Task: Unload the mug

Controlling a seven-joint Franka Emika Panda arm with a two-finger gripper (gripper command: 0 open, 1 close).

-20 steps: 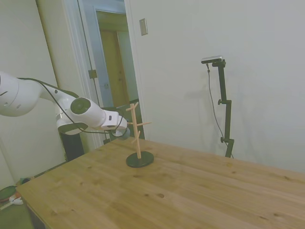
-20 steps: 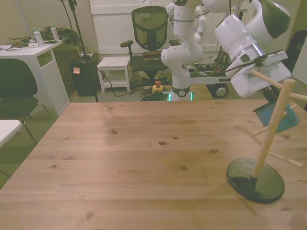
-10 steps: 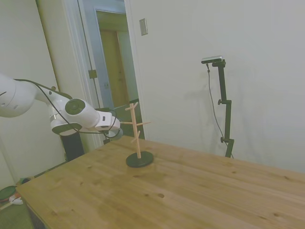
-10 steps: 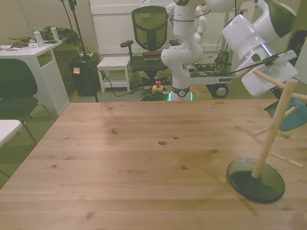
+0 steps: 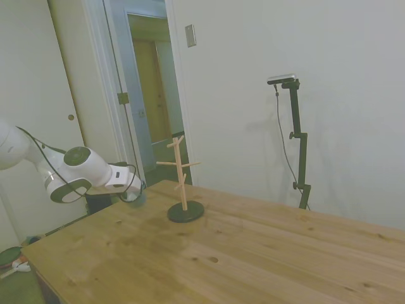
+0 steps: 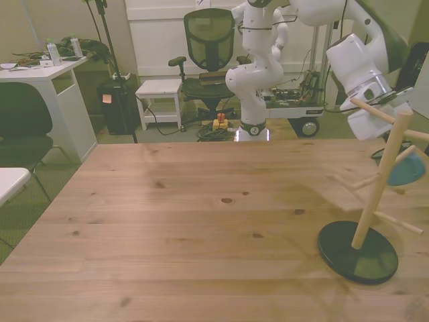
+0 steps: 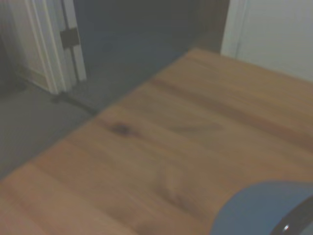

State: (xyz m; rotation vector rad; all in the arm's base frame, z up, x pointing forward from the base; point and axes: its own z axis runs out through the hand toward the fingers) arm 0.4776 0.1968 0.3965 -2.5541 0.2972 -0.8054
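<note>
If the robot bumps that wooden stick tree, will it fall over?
The tall wooden peg tree probably shrugs off small bumps, since its wide dark round base sits flat on the wooden table. A push near its top could tip it: it is tall and thin.

The white arm reaches in low and nearly level — forearm stretched out, wrist turned to the side, cable looping over it. The gripper [image 5: 135, 190] at its tip is closed on a blue mug.
</note>
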